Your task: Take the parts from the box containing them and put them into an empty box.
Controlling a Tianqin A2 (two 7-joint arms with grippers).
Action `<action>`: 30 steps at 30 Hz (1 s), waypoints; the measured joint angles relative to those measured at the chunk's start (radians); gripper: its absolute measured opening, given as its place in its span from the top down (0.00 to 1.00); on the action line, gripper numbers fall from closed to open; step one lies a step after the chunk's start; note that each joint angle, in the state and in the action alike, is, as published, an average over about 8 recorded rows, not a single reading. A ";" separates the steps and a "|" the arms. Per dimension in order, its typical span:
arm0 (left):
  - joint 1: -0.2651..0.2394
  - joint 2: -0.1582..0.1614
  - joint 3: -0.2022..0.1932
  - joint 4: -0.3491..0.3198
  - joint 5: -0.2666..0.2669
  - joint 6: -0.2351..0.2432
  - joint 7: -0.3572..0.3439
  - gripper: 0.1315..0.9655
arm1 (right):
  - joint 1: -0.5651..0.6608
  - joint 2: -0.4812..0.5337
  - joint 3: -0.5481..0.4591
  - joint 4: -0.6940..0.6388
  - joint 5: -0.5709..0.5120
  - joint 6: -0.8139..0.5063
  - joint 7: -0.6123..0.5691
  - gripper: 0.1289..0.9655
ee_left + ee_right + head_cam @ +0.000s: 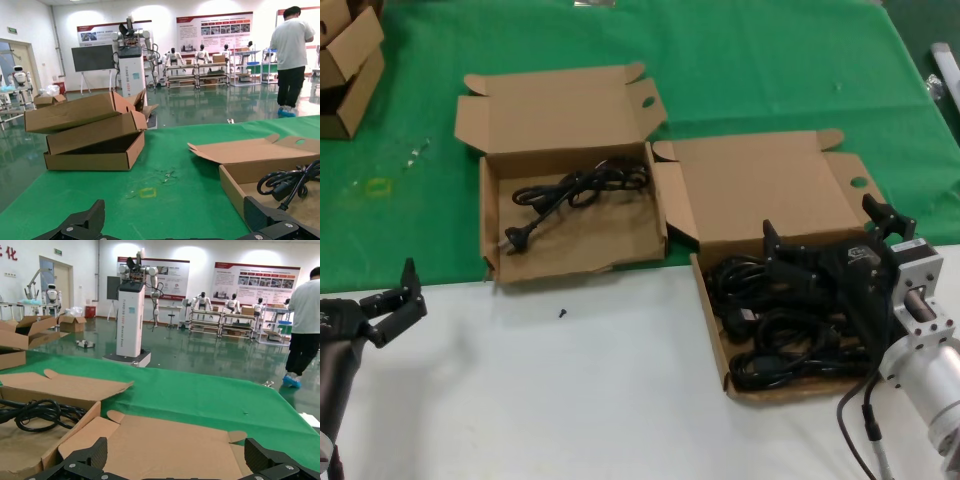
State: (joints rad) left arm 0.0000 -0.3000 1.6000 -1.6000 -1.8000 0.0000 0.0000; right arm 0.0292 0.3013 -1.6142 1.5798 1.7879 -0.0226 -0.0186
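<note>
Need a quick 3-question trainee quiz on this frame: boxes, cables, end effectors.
1. True or false: the left end effector is open and sits apart from both boxes.
2. The right end effector hovers over which box? A) the box packed with black cables B) the nearly empty one
3. Fill in: the sagging-front box holds ___ cable.

Key: 1 true; 2 A; 3 one.
</note>
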 joint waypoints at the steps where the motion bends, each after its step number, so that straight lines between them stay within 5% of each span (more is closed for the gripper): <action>1: 0.000 0.000 0.000 0.000 0.000 0.000 0.000 0.00 | 0.000 0.000 0.000 0.000 0.000 0.000 0.000 0.00; 30: 0.000 0.000 0.000 0.000 0.000 0.000 0.000 0.00 | 0.000 0.000 0.000 0.000 0.000 0.000 0.000 0.00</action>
State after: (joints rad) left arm 0.0000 -0.3000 1.6000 -1.6000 -1.8000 0.0000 0.0000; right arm 0.0292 0.3013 -1.6142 1.5798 1.7879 -0.0226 -0.0186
